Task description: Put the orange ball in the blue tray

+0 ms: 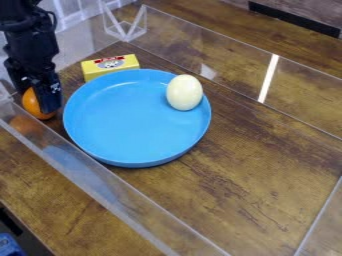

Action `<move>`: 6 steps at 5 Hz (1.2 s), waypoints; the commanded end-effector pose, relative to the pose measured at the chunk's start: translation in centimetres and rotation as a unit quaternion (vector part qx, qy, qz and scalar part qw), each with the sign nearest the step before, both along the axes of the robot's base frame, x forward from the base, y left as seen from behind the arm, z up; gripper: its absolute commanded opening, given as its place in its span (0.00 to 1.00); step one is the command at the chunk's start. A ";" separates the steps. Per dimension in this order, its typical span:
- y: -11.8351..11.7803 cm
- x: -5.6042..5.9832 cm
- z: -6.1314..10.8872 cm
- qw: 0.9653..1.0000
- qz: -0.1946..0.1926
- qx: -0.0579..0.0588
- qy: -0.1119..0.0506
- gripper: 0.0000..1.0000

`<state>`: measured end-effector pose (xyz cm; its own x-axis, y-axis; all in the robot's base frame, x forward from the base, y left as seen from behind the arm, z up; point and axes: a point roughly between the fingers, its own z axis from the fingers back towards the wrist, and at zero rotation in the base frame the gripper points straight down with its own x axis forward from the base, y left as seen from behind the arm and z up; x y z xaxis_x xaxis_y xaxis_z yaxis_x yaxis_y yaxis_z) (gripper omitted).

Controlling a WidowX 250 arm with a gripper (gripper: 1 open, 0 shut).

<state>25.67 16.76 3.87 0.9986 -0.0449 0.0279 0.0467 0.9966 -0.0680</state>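
Observation:
The orange ball [28, 105] rests on the wooden table at the far left, just outside the left rim of the blue tray [127, 130]. My black gripper [35, 95] comes down over the ball from above. One finger stands on each side of the ball, close against it, and they hide its upper part. The ball is still down at table level.
A cream-white egg-shaped object [185, 92] lies inside the tray near its far right rim. A yellow rectangular block [110, 67] sits on the table behind the tray. Clear acrylic walls [80, 170] border the table along the front left and the back.

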 end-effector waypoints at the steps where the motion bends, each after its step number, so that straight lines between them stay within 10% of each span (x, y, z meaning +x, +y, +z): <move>1: -0.1 1.0 2.2 1.000 -0.005 0.015 -0.024 0.00; 6: -1.1 1.4 3.6 1.000 -0.011 0.004 -0.016 0.00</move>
